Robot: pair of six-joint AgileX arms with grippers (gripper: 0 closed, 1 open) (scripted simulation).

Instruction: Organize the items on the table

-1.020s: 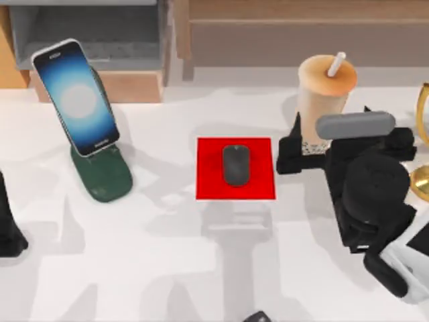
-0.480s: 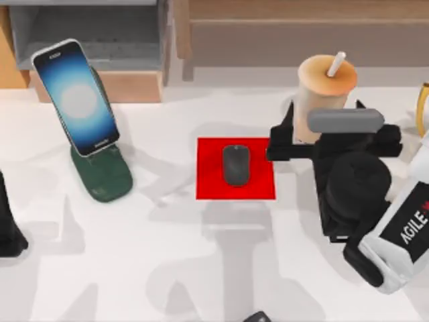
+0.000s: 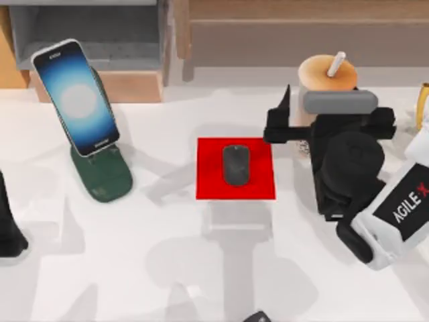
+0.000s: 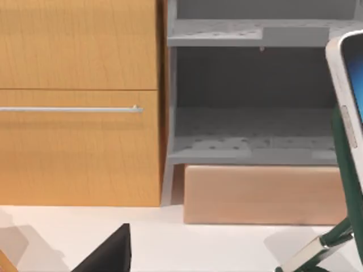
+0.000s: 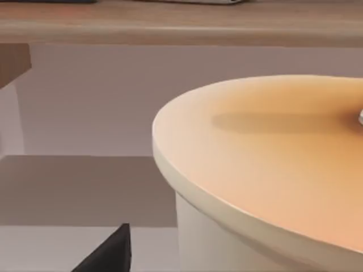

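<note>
The peach bubble-tea cup (image 3: 326, 72) with a white straw stands at the table's (image 3: 167, 268) back right. My right gripper (image 3: 330, 124) is open, with one finger on each side of the cup's body. Its wrist view looks across the cup's lid (image 5: 272, 164) from very close, with a dark fingertip (image 5: 110, 255) low in the picture. The dark grey mouse (image 3: 235, 164) lies on a red mat (image 3: 208, 182) at the centre. The smartphone (image 3: 78, 97) with a glowing screen leans on a green stand (image 3: 102, 178) at the left. My left gripper (image 3: 8, 235) is parked at the left edge, open.
A wooden cabinet (image 4: 79, 102) with grey shelves (image 4: 255, 85) and a wooden block (image 4: 261, 192) runs along the back edge behind the phone. A gold object (image 3: 423, 107) sits at the right edge. A small dark thing (image 3: 255, 316) pokes in at the front edge.
My right gripper has moved toward the back of the table, so its fingers now flank the cup higher up. More of the white part of the arm has come into view.
</note>
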